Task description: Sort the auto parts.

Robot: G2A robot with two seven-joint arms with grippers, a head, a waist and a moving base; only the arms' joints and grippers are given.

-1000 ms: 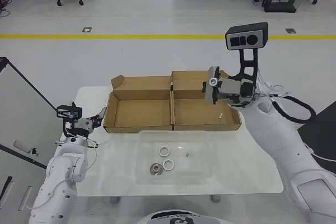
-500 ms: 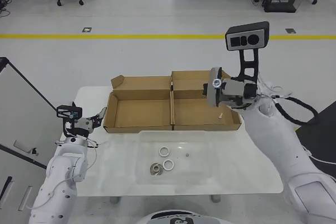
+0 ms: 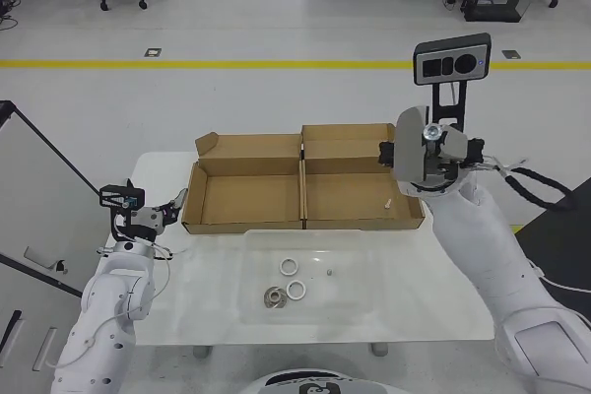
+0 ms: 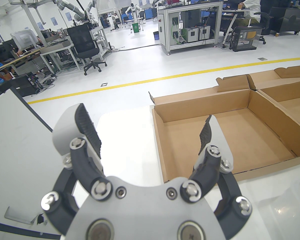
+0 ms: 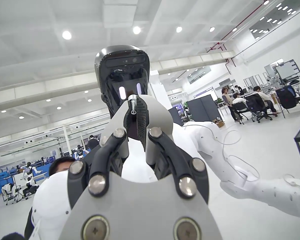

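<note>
Noting the right tool (image 5: 135,100) first: you have it clenched on a bolt (image 5: 133,106), pinched at the very fingertips. In the right wrist view the threaded shank lies lengthwise between the ribbed pads (image 5: 141,116), long axis parallel to the fingers, and one end pokes just past the tips. The tool is turned upward, so that end points away from the worktop (image 3: 443,295).

The top view adds the location. The bolt shows end-on as a bright round spot (image 3: 430,129), raised above the outer end of the right cardboard box (image 3: 360,197). A second small bolt (image 3: 387,204) lies on that box's floor, near its outer end.

Your left tool (image 4: 146,116) is released, jaws spread with nothing between them. It sits at the worktop's left edge, just beside the left cardboard box (image 4: 222,136).

In the clear tray (image 3: 347,295), in front of the boxes:
- two white rings (image 3: 289,266) (image 3: 296,290);
- a metal ring (image 3: 274,295) touching the nearer white one;
- one small part (image 3: 329,269), too small to identify.
</note>
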